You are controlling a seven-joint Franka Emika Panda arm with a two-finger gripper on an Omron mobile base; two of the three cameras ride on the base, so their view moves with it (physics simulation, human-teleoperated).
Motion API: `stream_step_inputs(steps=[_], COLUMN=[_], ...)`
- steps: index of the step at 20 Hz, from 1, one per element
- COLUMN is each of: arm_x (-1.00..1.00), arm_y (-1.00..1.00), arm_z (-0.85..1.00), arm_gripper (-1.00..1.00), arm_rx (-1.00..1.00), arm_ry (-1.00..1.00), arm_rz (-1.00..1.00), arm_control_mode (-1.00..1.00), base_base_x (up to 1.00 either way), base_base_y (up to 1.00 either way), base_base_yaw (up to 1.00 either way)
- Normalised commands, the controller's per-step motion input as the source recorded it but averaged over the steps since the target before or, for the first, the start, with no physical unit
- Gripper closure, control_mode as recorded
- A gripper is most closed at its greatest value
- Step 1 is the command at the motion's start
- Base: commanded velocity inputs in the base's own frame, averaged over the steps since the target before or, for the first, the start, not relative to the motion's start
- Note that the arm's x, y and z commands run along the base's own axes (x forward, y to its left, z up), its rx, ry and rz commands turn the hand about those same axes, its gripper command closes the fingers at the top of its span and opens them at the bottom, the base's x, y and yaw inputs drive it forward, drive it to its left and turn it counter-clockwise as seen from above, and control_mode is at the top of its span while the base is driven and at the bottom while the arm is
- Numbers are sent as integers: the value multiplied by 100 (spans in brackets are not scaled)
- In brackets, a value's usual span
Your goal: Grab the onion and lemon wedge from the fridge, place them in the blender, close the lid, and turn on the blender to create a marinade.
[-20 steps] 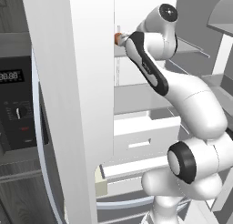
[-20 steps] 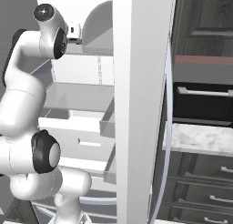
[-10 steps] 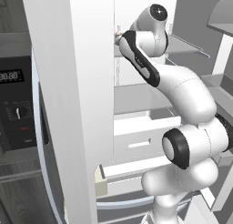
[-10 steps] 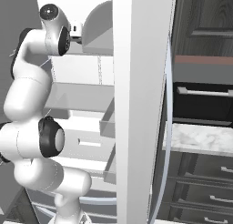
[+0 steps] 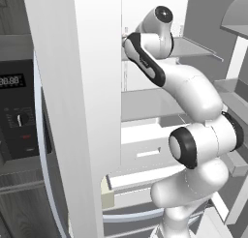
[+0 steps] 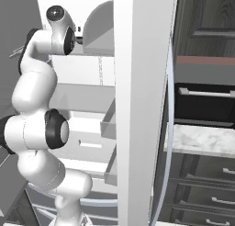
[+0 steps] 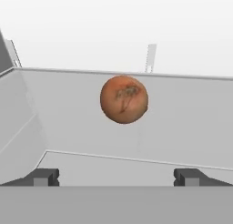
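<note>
The onion (image 7: 124, 99), a reddish-brown ball, rests on a pale upper shelf (image 7: 191, 123) of the fridge (image 5: 72, 87), straight ahead of my hand. My gripper (image 7: 116, 177) is open, its two dark fingertips (image 7: 43, 176) spread wide and still short of the onion, touching nothing. In the left base view my arm (image 5: 189, 92) reaches up into the fridge and the hand goes behind the thick white door edge. The right base view has the arm (image 6: 39, 82) rising left of the other door (image 6: 142, 105). The lemon wedge, the blender and its lid are out of view.
White drawers (image 5: 145, 150) sit inside the fridge below my arm. A dark oven with a display (image 5: 19, 116) stands left of the fridge. Right of it are a marble counter (image 6: 202, 140) and dark drawers (image 6: 202, 193). A grey domed shape (image 6: 98, 34) sits at shelf height.
My arm has stretched further up and into the fridge, and the hand has slipped behind the door edge. The onion that showed in the left base view is now covered.
</note>
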Motion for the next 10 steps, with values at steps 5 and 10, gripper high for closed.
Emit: stream_step_inputs(steps=[5,10], arm_x=[31,33], arm_y=[0,1], arm_z=[-4,-3], arm_gripper=[-100,-100], arm_rx=[0,0], arm_ry=[0,1], arm_rz=[0,0], arm_control_mode=[-100,-100], base_base_x=[0,0], base_base_y=[0,0], base_base_yaw=[0,0])
